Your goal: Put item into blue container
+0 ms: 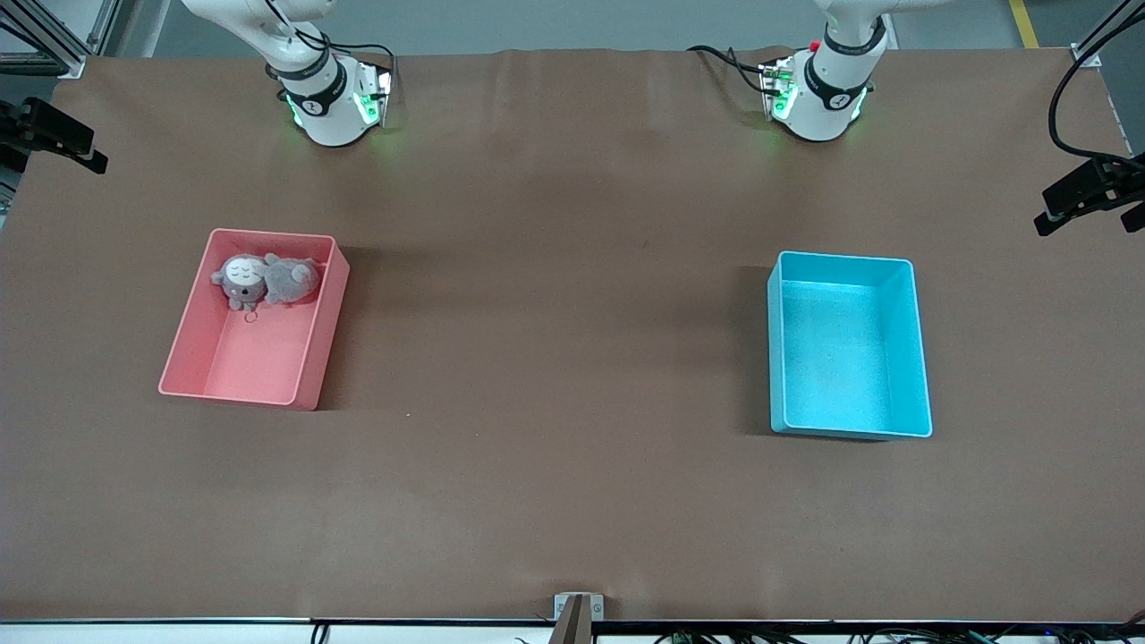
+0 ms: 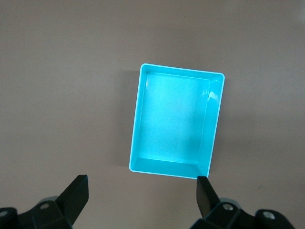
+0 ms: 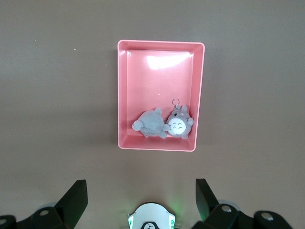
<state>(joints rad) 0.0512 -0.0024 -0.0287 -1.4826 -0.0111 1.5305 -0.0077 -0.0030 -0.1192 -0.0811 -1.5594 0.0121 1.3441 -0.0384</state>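
The item [image 1: 266, 281] is a small grey plush animal with a grey face, a pale belly and a key ring. It lies in the pink bin [image 1: 318, 349], at the end farther from the front camera; the right wrist view shows the item [image 3: 167, 125] from above. The blue container [image 1: 776, 358], a cyan rectangular bin, stands empty toward the left arm's end of the table. My left gripper [image 2: 141, 186] hangs open high over the table beside the blue container [image 2: 135, 124]. My right gripper [image 3: 140, 187] hangs open high over its own base, holding nothing.
The pink bin [image 3: 122, 95] stands toward the right arm's end of the table. Both arm bases [image 1: 333, 98] [image 1: 818, 94] sit at the table's edge farthest from the front camera. My black grippers [image 1: 54, 134] [image 1: 1087, 192] reach in at both table ends. Brown tabletop lies between the bins.
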